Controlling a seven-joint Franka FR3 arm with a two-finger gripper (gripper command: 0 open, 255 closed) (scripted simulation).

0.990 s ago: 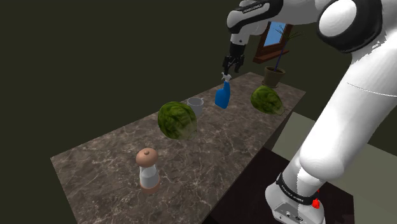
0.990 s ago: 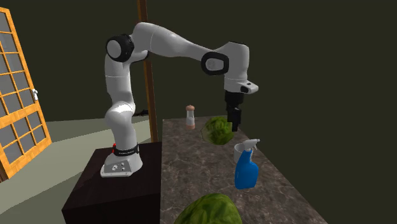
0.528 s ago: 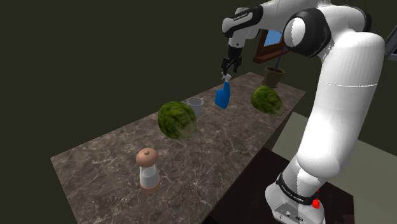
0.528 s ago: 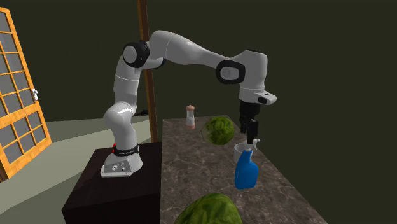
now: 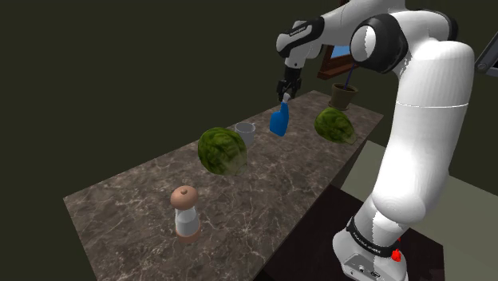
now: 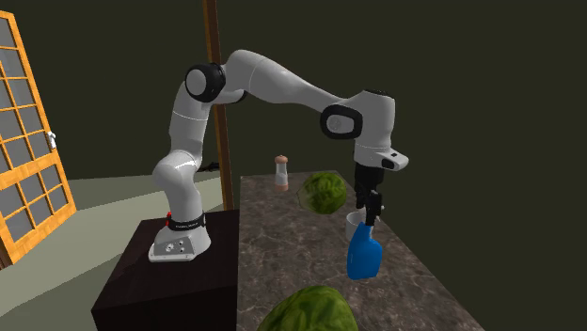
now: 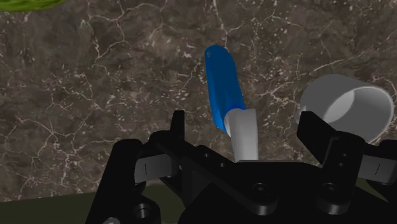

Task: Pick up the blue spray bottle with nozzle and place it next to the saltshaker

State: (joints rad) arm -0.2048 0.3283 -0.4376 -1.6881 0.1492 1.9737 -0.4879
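Bottle (image 5: pixel 278 121): blue body, white nozzle. Stands upright on the counter (image 5: pixel 136 199), just beside a pale cup (image 5: pixel 246 132). Melon (image 5: pixel 223 150) to one side, second melon (image 5: pixel 335 124) to the other. Well apart from the saltshaker (image 5: pixel 186 212), which sits near the counter's opposite end.

Change over the last second: end effector (image 5: pixel 285 97) shifted across from beside the bottle to directly over it, then lowered. Now at nozzle height in the second exterior view (image 6: pixel 370 218). Bottle, cup, melons and saltshaker unmoved.

End effector state, wrist view (image 7: pixel 245 124): fingers spread wide, white nozzle between them, touching neither. Nothing gripped yet.

Meaning for the task: approach looks finished, grasp pending. Probably a little more descent, then closing on the neck or nozzle. Carry to the saltshaker all still ahead. Risks: a grip this high on a narrow top may let the body swing or tilt; cup (image 7: pixel 347 105) close to one finger, could get nudged.

Writing: none on bottle, cup or saltshaker. Small lettering on the arm's wrist link and base band, not readable.
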